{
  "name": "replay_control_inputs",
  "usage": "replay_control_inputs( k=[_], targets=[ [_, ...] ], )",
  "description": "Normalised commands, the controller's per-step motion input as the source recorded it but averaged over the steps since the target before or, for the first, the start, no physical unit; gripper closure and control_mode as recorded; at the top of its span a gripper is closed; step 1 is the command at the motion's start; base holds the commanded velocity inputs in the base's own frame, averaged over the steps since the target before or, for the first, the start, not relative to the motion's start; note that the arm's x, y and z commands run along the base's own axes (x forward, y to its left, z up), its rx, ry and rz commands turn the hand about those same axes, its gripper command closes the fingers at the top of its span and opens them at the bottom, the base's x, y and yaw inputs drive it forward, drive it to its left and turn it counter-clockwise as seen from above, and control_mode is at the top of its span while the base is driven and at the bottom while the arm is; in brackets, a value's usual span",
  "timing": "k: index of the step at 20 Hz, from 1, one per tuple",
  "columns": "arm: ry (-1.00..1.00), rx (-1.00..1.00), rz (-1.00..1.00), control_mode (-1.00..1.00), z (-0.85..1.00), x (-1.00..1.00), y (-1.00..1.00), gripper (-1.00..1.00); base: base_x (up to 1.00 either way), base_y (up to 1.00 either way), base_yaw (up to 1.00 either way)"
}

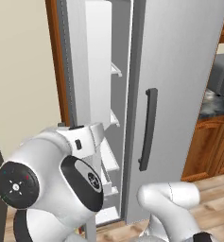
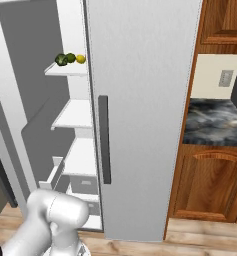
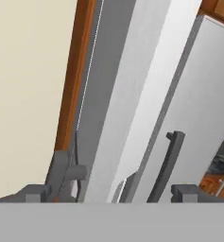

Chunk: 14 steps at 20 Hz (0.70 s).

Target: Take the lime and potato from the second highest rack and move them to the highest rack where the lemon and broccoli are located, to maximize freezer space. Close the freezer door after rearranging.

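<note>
1. Wooden floor boards point(image 2: 200, 235) and brown wood cabinets point(image 2: 210, 180) surround a tall silver refrigerator; a dark marbled counter point(image 2: 210, 122) lies to its right in the right base view.
2. The plain silver door point(image 2: 140, 115) of the refrigerator is shut, and its dark vertical handle point(image 2: 104, 140) is near its left edge.
3. Left of this door the freezer compartment stands open, with white racks one above another.
4. On the highest rack point(image 2: 65, 70) I see the broccoli point(image 2: 61, 60), a dark green round thing that looks like the lime point(image 2: 70, 57) just beside it, and the yellow lemon point(image 2: 80, 59) on the right, all close together.
5. The second highest rack point(image 2: 72, 115) is bare in the part that I can see. I cannot find the potato in any view.
6. The freezer door point(image 2: 2, 150) is swung out at the left edge of the right base view; only its inner side and edge are visible.
7. In the left base view the white arm point(image 1: 52, 175) fills the lower left, in front of the open compartment point(image 1: 108, 94).
8. In the hand view the gripper point(image 3: 112, 193) points toward the edge of the freezer, and the fingertips point(image 3: 35, 191) are wide apart with nothing between them.
9. A cream wall point(image 3: 28, 85) and a brown wood strip point(image 3: 75, 71) are on the left in the hand view.
</note>
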Motion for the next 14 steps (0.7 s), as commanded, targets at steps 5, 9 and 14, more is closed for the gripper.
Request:
replay_control_inputs(
  k=[5,9,14],
  targets=[
    [-0.05,-0.07,-0.18,-1.0,0.0,1.0,0.43,-1.0,0.0,0.0,0.0],
    [0.0,-0.06,-0.24,-1.0,0.0,1.0,0.1,-1.0,0.0,0.0,0.0],
    [0.0,-0.04,-0.29,-1.0,0.0,1.0,0.0,-1.0,0.0,0.0,0.0]
  ],
)
